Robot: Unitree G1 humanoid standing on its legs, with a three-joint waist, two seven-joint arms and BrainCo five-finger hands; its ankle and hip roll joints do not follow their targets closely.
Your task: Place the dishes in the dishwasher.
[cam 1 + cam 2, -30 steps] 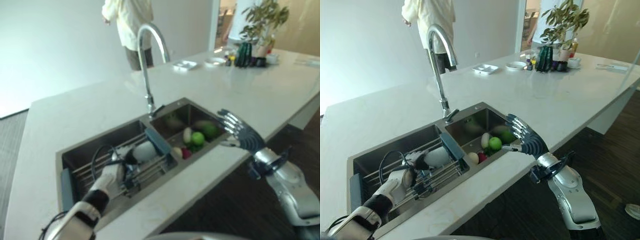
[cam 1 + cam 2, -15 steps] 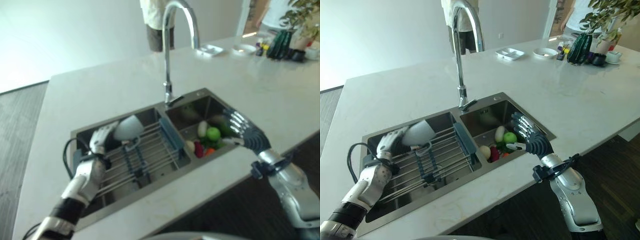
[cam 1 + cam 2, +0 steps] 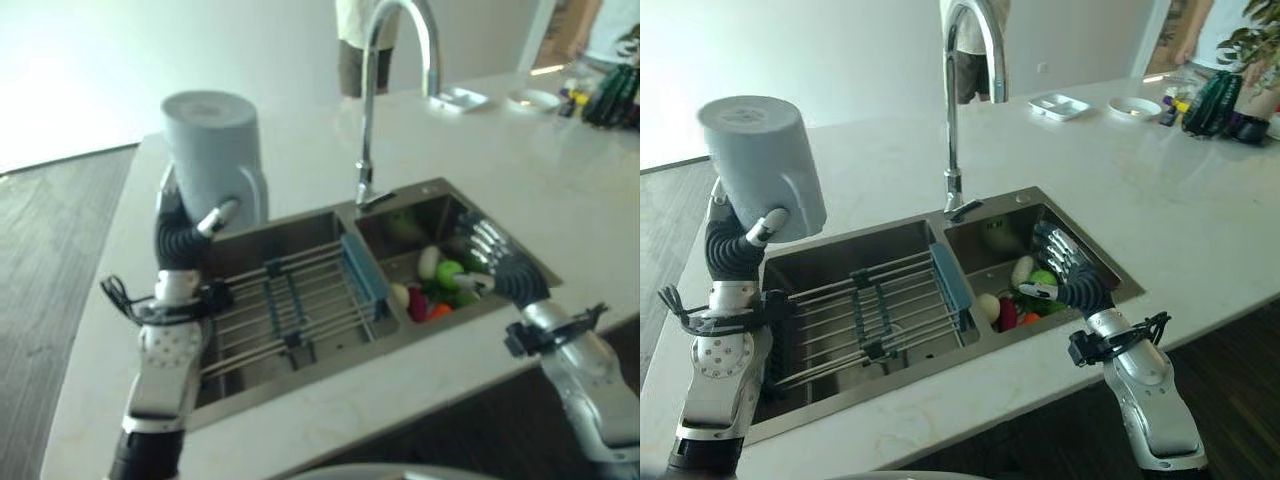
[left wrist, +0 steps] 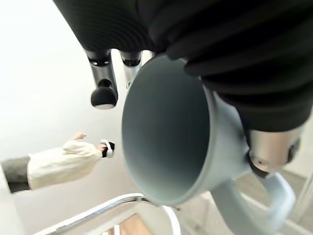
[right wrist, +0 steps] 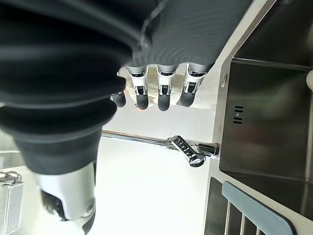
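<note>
A grey mug (image 3: 762,165) is held upside down, high above the left sink basin, with the left hand (image 3: 736,243) curled around it, thumb at the handle. The right hand (image 3: 1072,276) hovers, fingers straight and empty, over the fruit (image 3: 1025,293) in the right basin. The mug could be dropped onto the drying rack (image 3: 875,308) if the thumb slips during the swing toward the dishwasher.

Rack (image 3: 875,315) in sink (image 3: 970,205), seemingly left basin.

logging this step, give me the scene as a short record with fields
left hand: raised above the counter, shut on a pale blue ceramic mug, base up
right hand: open, over the right sink basin
left basin: wire drying rack with blue end pieces
right basin: fruit and vegetables
tap: chrome, behind the sink
</note>
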